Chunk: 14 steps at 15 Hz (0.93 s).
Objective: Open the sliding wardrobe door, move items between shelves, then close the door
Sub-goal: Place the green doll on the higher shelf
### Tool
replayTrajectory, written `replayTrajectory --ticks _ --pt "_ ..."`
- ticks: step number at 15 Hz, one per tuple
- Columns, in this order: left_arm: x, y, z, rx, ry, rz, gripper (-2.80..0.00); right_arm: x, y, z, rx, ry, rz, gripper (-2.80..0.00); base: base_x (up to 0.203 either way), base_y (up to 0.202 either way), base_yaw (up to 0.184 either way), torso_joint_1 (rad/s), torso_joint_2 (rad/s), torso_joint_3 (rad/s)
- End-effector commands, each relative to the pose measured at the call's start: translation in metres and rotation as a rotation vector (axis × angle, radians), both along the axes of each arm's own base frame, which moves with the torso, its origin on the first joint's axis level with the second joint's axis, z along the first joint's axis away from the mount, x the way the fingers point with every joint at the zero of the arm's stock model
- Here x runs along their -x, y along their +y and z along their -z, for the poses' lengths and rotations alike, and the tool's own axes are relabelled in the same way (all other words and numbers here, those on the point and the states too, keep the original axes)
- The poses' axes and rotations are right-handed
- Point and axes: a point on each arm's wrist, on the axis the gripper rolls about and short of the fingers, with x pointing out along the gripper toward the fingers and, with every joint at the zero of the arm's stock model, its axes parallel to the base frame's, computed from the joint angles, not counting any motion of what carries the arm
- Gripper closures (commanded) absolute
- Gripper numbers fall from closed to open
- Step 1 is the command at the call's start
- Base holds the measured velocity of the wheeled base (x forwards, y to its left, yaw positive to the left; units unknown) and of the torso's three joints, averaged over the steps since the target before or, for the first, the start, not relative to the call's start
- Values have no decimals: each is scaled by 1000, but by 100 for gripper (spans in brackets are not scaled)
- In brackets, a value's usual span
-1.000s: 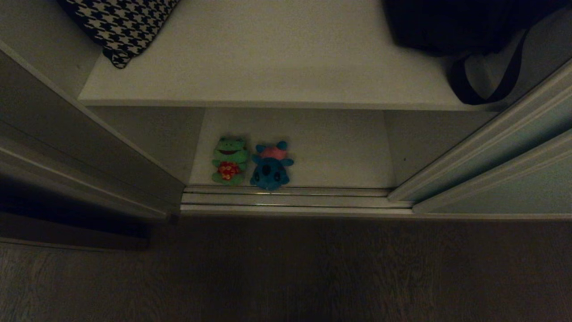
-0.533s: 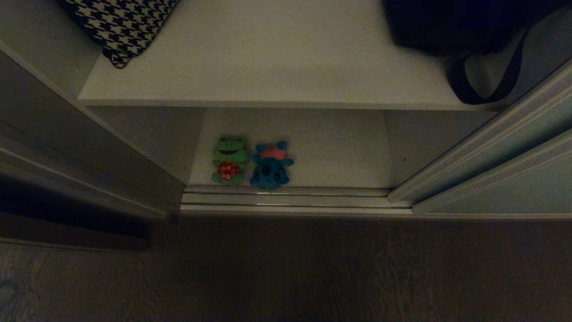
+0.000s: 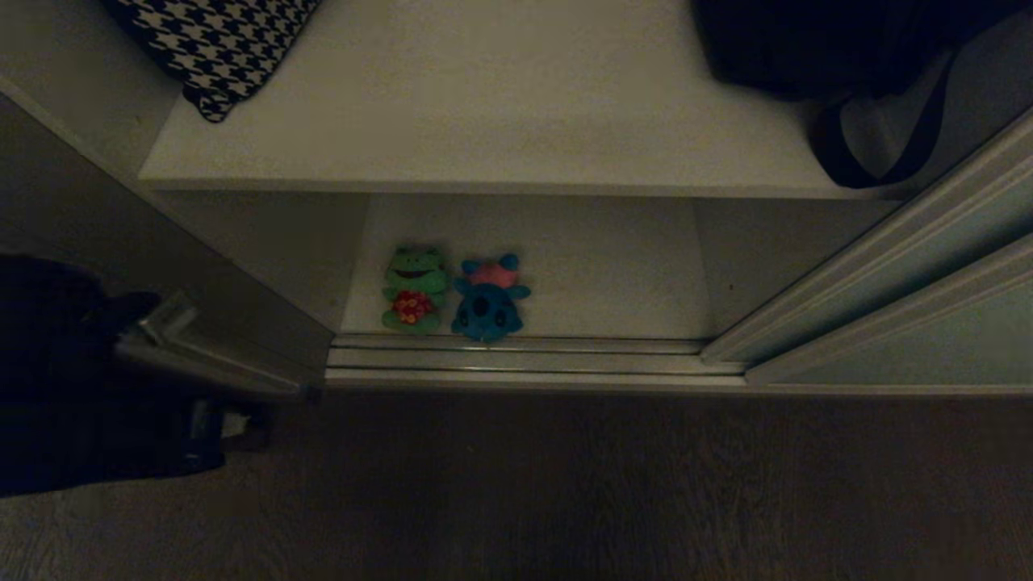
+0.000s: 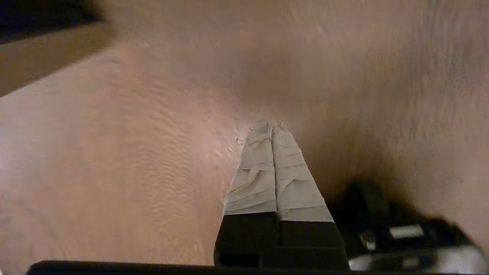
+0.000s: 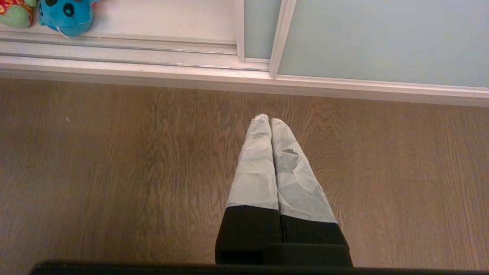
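Note:
The sliding wardrobe door point(image 3: 920, 339) stands slid to the right, leaving the wardrobe open. On the lower white shelf point(image 3: 605, 266), close to its front edge, sit a green frog point(image 3: 415, 289) and a blue creature point(image 3: 489, 300) side by side. Above them is the upper white shelf point(image 3: 484, 105). My left arm point(image 3: 73, 387) shows as a dark mass at the lower left, apart from the toys. Its gripper point(image 4: 271, 128) is shut and empty over the wooden floor. My right gripper point(image 5: 269, 120) is also shut and empty above the floor, short of the rails, with the blue creature point(image 5: 67, 15) and the door point(image 5: 382, 38) beyond it.
A houndstooth cushion point(image 3: 218, 40) lies on the upper shelf's left end and a black strapped bag point(image 3: 839, 56) on its right end. Silvery rails point(image 3: 516, 359) run along the wardrobe's foot. A dark wardrobe side panel point(image 3: 161, 242) stands at the left. Wooden floor point(image 3: 565, 484) lies in front.
My left arm has come into the head view at the lower left, where only the panel and floor showed before. The toys and the door have not moved.

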Motion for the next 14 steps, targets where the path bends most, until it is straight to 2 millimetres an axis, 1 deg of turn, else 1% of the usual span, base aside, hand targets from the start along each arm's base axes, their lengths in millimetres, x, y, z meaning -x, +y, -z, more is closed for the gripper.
replayTrajectory --ticks 1,4,8,10,14 --pt "-40 -2 32 15 145 35 0 0 0 0 0 1 1 0 0 0 0 0 0 0" --pt "-58 -8 48 36 207 88 0 0 0 0 0 2 0 0 0 0 0 0 0 0" --pt "-80 -14 66 38 260 107 0 0 0 0 0 1 1 0 0 0 0 0 0 0" --pt "-99 -15 76 37 275 110 0 0 0 0 0 1 0 0 0 0 0 0 0 0" --pt "-140 -17 91 50 230 94 0 0 0 0 0 2 0 0 0 0 0 0 0 0"
